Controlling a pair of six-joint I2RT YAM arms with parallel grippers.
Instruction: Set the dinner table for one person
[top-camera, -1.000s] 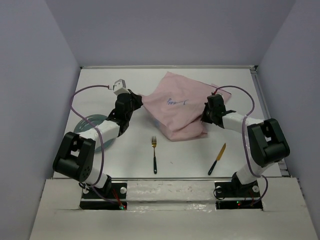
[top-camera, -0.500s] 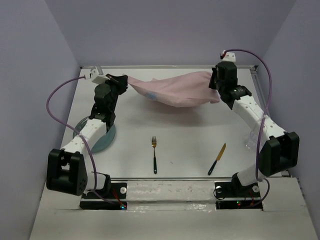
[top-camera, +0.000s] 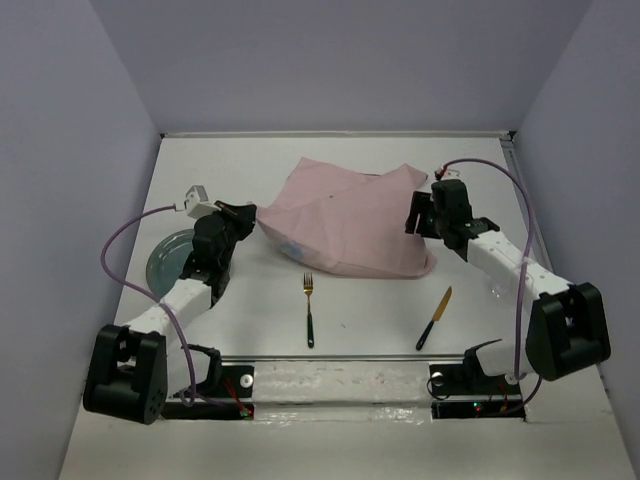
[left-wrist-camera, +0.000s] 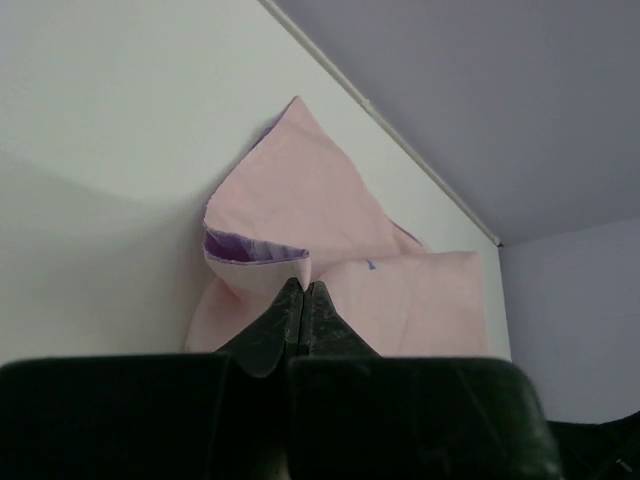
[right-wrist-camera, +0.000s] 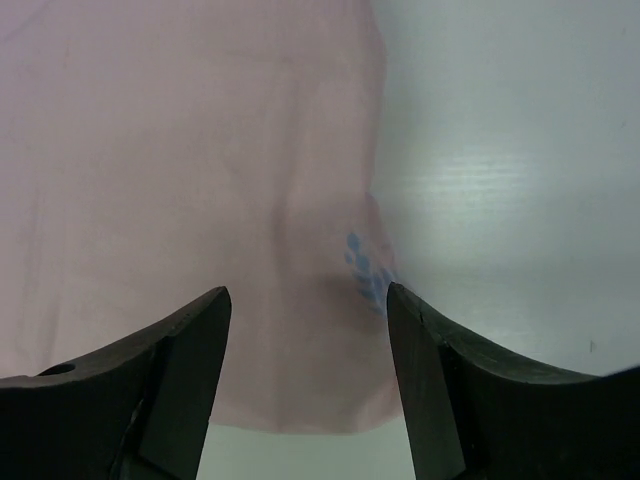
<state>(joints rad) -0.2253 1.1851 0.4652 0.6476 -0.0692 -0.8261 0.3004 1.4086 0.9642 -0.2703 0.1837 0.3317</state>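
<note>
The white counter (top-camera: 250, 310) fills the space in front of both arms. A pink cloth (top-camera: 345, 225) lies rumpled on its far middle. The left hand (left-wrist-camera: 303, 290) is pinched tight on a folded corner at the cloth's left side. The right hand (right-wrist-camera: 305, 335) is spread wide over the cloth's right edge, gripping nothing. A fork (top-camera: 309, 310) and a knife (top-camera: 434, 318) lie well apart near the front edge, and a plate (top-camera: 168, 258) sits at the left.

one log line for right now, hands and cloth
left hand: shut on pink cloth | right hand: open over it | pink cloth: rumpled on dinner table | fork, knife, plate: on table, not held
</note>
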